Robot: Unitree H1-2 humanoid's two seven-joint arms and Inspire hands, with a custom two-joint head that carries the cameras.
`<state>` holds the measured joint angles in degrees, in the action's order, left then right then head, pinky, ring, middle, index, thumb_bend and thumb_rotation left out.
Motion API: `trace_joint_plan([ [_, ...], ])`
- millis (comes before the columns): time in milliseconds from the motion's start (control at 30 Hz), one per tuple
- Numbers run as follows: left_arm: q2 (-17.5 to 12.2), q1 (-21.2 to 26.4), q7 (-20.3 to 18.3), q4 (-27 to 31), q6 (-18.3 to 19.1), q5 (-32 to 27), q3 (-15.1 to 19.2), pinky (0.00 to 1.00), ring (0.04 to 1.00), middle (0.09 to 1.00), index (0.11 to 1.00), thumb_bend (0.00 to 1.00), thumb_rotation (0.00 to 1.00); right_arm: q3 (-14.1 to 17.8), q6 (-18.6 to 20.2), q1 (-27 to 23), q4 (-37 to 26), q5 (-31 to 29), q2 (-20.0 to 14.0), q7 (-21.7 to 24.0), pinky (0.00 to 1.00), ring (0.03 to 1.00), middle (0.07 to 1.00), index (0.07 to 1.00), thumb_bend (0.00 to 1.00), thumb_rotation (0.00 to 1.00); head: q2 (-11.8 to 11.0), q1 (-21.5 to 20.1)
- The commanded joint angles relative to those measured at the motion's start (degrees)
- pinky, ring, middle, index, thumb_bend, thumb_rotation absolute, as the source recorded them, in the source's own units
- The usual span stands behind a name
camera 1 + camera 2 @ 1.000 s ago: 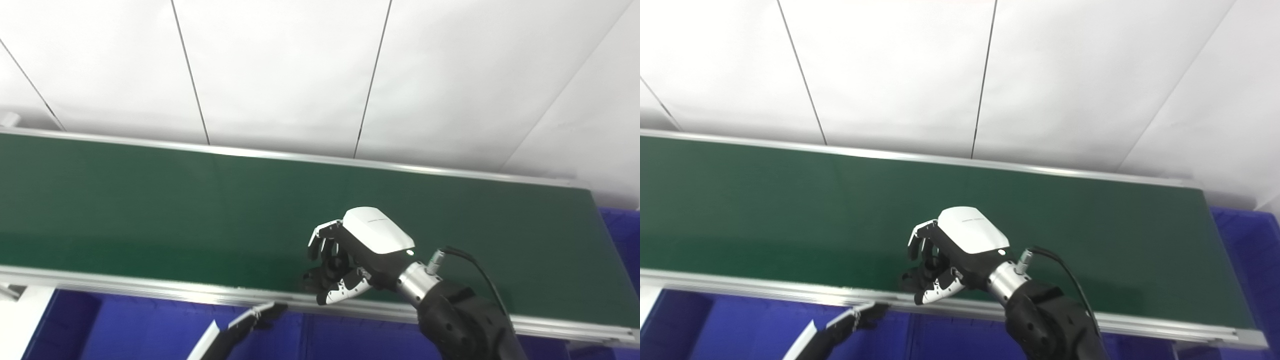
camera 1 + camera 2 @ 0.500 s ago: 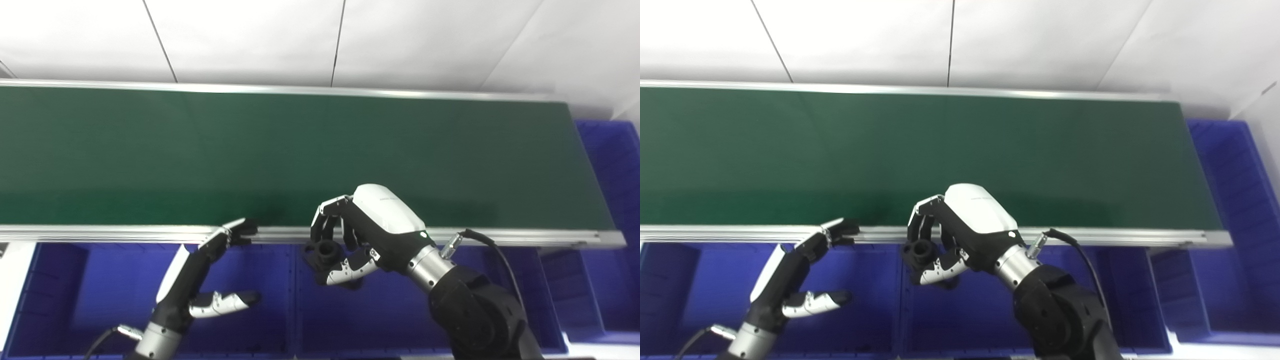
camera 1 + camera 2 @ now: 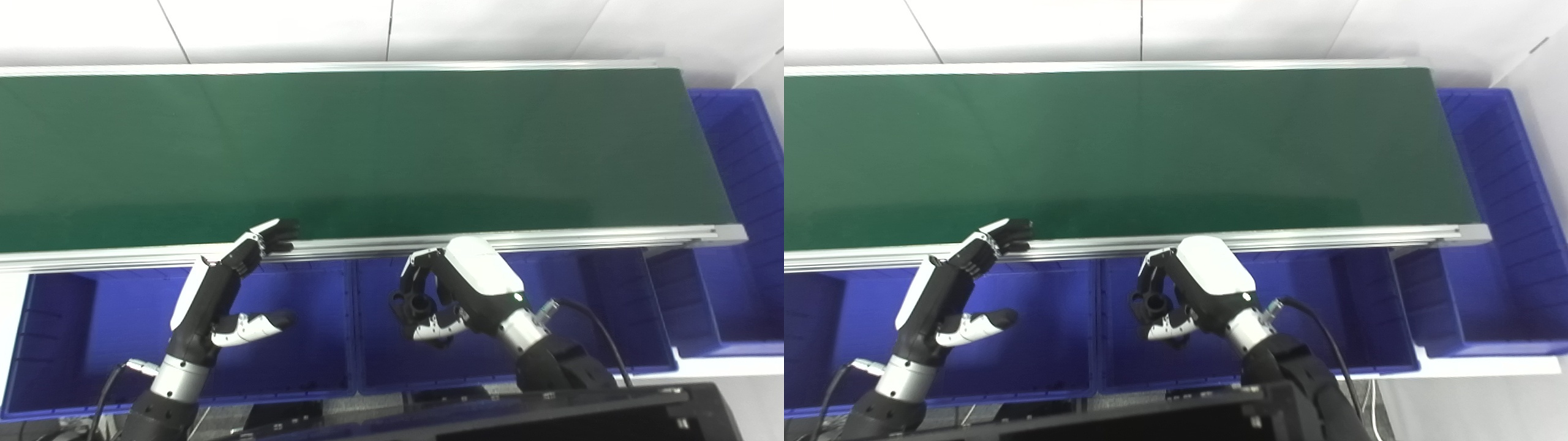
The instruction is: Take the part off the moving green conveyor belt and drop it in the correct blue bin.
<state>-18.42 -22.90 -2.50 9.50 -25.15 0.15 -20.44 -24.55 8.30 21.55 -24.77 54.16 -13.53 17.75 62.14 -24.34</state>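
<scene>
The green conveyor belt [image 3: 367, 147] runs across the upper half of the view and carries nothing. My right hand [image 3: 456, 294] is shut on a small black ring-shaped part [image 3: 418, 304] and holds it above the middle blue bin [image 3: 576, 331], just in front of the belt's near rail. The part also shows in the right eye view [image 3: 1154, 302]. My left hand [image 3: 229, 288] is open and empty above the left blue bin [image 3: 79, 343], its fingertips near the rail.
The belt's aluminium near rail [image 3: 551, 236] runs along the bins' back edge. A further blue bin [image 3: 744, 184] stands at the belt's right end. A black surface [image 3: 582, 422] lies at the bottom edge. White panels are behind the belt.
The camera has tilted down, so the bins have come into view. My right hand has carried the black part off the belt's near edge and lowered it over the middle bin.
</scene>
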Motion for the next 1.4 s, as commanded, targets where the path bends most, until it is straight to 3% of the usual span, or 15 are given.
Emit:
trace_joint_plan([
  [0, 0.4, -1.1, -1.3, 2.9, -1.7, -0.6, 1.1, 0.75, 0.801, 0.822, 0.803, 0.67, 0.60, -1.3, -1.4, -1.2, -0.4, 3.0, -0.4, 0.5, 0.18, 0.245, 0.471, 0.488, 0.53, 0.00, 0.3, -0.3],
  [133, 1.2, -1.7, -2.8, 3.8, -1.8, -0.9, 2.5, 0.75, 0.797, 0.818, 0.800, 0.67, 0.58, -3.5, 0.8, -3.8, 1.8, 7.9, -0.8, 6.3, 0.32, 0.404, 0.524, 0.493, 0.52, 0.03, 0.9, -1.0],
  [167, 1.4, -1.8, -3.1, 3.9, -1.8, -0.7, 2.8, 0.75, 0.795, 0.817, 0.799, 0.68, 0.59, -4.1, 1.1, -4.4, 1.9, 8.8, -0.9, 8.5, 0.53, 0.606, 0.672, 0.617, 0.53, 0.16, 0.8, -1.0],
  [267, 2.1, -2.2, -3.8, 4.3, -1.7, -0.3, 3.8, 0.75, 0.794, 0.818, 0.800, 0.67, 0.59, -5.2, 1.6, -6.2, 2.4, 10.6, -1.1, 14.0, 0.66, 0.723, 0.758, 0.742, 0.52, 0.26, 1.1, -1.3],
  [333, 2.5, -2.6, -4.1, 4.7, -1.5, -0.5, 4.2, 0.74, 0.791, 0.814, 0.796, 0.68, 0.58, -5.7, 2.1, -7.1, 1.7, 12.3, -1.2, 18.4, 0.81, 0.829, 0.843, 0.818, 0.52, 0.62, 1.1, -1.3],
  [367, 2.8, -2.7, -4.2, 4.8, -1.5, -0.5, 4.4, 0.74, 0.790, 0.809, 0.791, 0.68, 0.57, -5.7, 2.6, -7.3, 0.9, 13.0, -1.2, 20.8, 0.89, 0.876, 0.885, 0.872, 0.55, 0.86, 1.1, -1.1],
  [400, 2.9, -2.8, -4.4, 4.9, -1.5, -0.7, 4.5, 0.74, 0.791, 0.808, 0.790, 0.67, 0.57, -5.5, 3.2, -7.1, -0.1, 13.3, -1.1, 22.5, 0.92, 0.898, 0.907, 0.903, 0.57, 0.96, 0.8, -0.8],
  [533, 3.6, -3.6, -5.1, 5.7, -0.5, -0.4, 5.1, 0.75, 0.796, 0.811, 0.789, 0.69, 0.58, -3.8, 4.0, -5.4, -3.3, 12.2, -0.3, 24.1, 0.92, 0.913, 0.927, 0.923, 0.60, 1.00, -0.6, 0.9],
  [667, 3.8, -4.0, -5.9, 5.1, -1.6, -0.2, 5.5, 0.74, 0.791, 0.809, 0.792, 0.66, 0.58, -1.7, 3.1, -2.7, -5.2, 9.0, 0.6, 21.5, 0.90, 0.900, 0.916, 0.926, 0.59, 1.00, -2.3, 2.3],
  [867, 3.5, -4.9, -7.4, 4.6, -1.7, -0.7, 5.9, 0.75, 0.797, 0.819, 0.796, 0.65, 0.58, 4.0, -4.4, 3.3, -5.6, -9.2, 2.4, 6.6, 0.84, 0.865, 0.890, 0.895, 0.50, 0.99, -3.8, 4.6],
  [1000, 3.0, -5.3, -8.0, 4.0, -1.8, 0.5, 6.2, 0.75, 0.803, 0.833, 0.805, 0.64, 0.60, 5.3, -10.1, 7.0, -5.4, -19.4, 3.9, -1.3, 0.75, 0.840, 0.879, 0.880, 0.47, 0.86, -5.9, 6.6],
  [1067, 3.2, -5.7, -7.7, 4.0, -1.8, 1.3, 6.4, 0.75, 0.804, 0.834, 0.804, 0.63, 0.61, 5.1, -11.3, 8.8, -5.6, -21.9, 4.5, -3.4, 0.74, 0.838, 0.881, 0.884, 0.49, 0.86, -6.2, 7.2],
  [1133, 3.5, -6.1, -7.8, 3.9, -1.8, 0.9, 6.4, 0.75, 0.805, 0.833, 0.799, 0.63, 0.60, 4.8, -12.0, 10.2, -5.7, -22.9, 5.1, -4.9, 0.74, 0.842, 0.885, 0.889, 0.52, 0.87, -7.0, 8.0],
  [1267, 3.4, -6.0, -8.2, 3.0, -1.8, 0.7, 5.9, 0.75, 0.810, 0.842, 0.812, 0.60, 0.56, 3.4, -13.7, 12.4, -4.7, -21.8, 6.4, -8.6, 0.69, 0.805, 0.875, 0.886, 0.54, 0.66, -8.3, 9.9],
  [1367, 3.9, -5.9, -8.6, 1.8, -1.8, 0.1, 5.7, 0.75, 0.812, 0.845, 0.816, 0.61, 0.56, 3.1, -14.8, 13.1, -3.0, -22.3, 7.1, -11.3, 0.70, 0.803, 0.872, 0.896, 0.57, 0.62, -9.0, 11.0],
])
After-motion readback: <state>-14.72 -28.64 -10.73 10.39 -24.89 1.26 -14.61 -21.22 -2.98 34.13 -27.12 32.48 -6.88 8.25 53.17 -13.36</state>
